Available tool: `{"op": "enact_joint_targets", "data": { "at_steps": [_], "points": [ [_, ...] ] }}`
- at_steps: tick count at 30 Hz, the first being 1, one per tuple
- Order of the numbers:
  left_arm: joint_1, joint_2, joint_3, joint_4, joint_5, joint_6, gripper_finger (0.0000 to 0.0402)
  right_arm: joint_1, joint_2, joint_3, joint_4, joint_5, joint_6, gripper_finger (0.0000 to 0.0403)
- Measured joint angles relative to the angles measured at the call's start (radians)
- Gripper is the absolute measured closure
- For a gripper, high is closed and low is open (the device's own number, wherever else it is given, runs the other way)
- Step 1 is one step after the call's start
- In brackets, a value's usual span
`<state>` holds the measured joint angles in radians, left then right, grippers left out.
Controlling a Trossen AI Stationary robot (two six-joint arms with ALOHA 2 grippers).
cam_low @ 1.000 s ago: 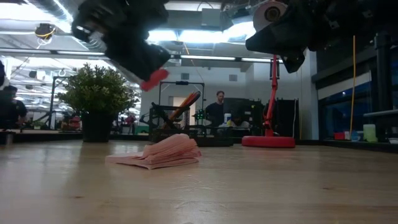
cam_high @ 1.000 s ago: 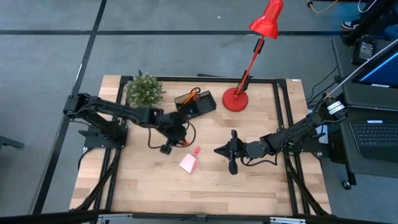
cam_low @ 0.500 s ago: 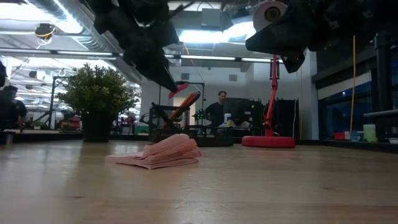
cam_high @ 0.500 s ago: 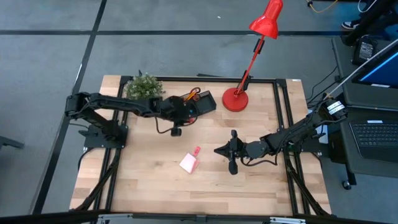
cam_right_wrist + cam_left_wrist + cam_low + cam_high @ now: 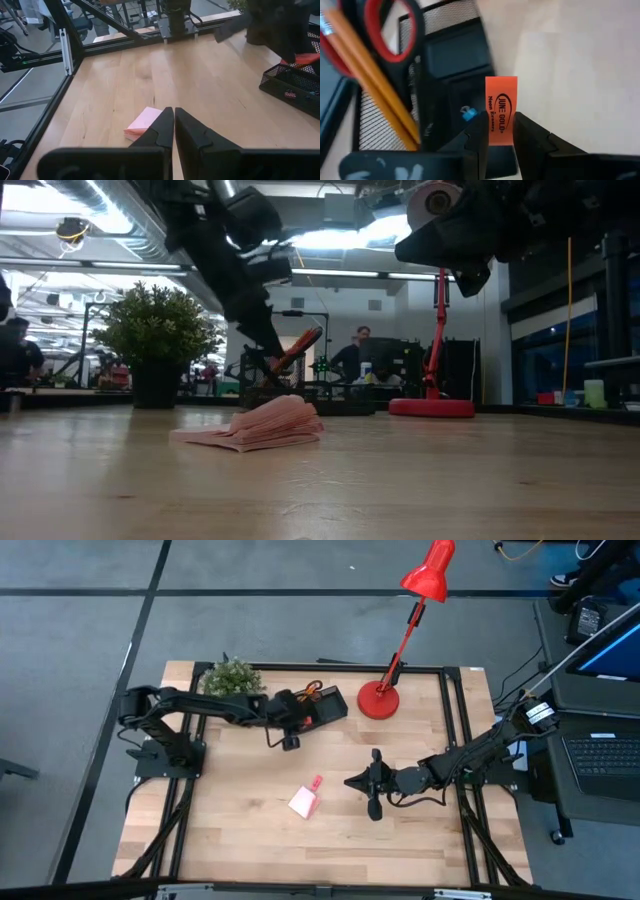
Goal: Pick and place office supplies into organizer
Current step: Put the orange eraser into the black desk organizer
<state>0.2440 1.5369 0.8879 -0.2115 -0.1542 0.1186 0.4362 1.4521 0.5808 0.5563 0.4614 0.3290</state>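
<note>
One orange eraser (image 5: 501,111) is pinched in the left gripper (image 5: 303,720) just above the black mesh organizer (image 5: 322,706).
Red-handled scissors (image 5: 390,30) and orange pencils (image 5: 375,85) already stand in the organizer near the red lamp's base (image 5: 378,700). A pink note pad (image 5: 303,801) lies mid-table, well apart from it. Beside the pad, the right gripper (image 5: 355,781) waits with fingers pressed together, holding nothing.

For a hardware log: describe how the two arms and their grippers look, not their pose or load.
Both arms are dark, jointed and slim, with black cables looping alongside. The left gripper has two black, wedge-shaped fingers on a black crossbar. The right gripper has the same black tapered fingers and bar. The right arm carries a white-labelled part near its base.
</note>
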Motion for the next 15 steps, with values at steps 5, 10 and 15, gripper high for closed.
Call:
{"op": "enact_joint_targets", "data": {
  "at_steps": [5,10,15],
  "points": [
    [-0.001,0.029,0.000,0.006,-0.098,-0.007,0.0330,0.000,0.000,0.000,-0.001,0.000,0.000,0.0383],
    [-0.002,0.037,0.000,0.008,-0.141,-0.028,0.0330,0.000,0.000,0.000,-0.004,0.000,0.000,0.0383],
    [-0.002,0.038,0.000,0.006,-0.142,-0.032,0.0330,0.000,0.000,0.000,-0.005,0.000,0.000,0.0383]
  ]
}}
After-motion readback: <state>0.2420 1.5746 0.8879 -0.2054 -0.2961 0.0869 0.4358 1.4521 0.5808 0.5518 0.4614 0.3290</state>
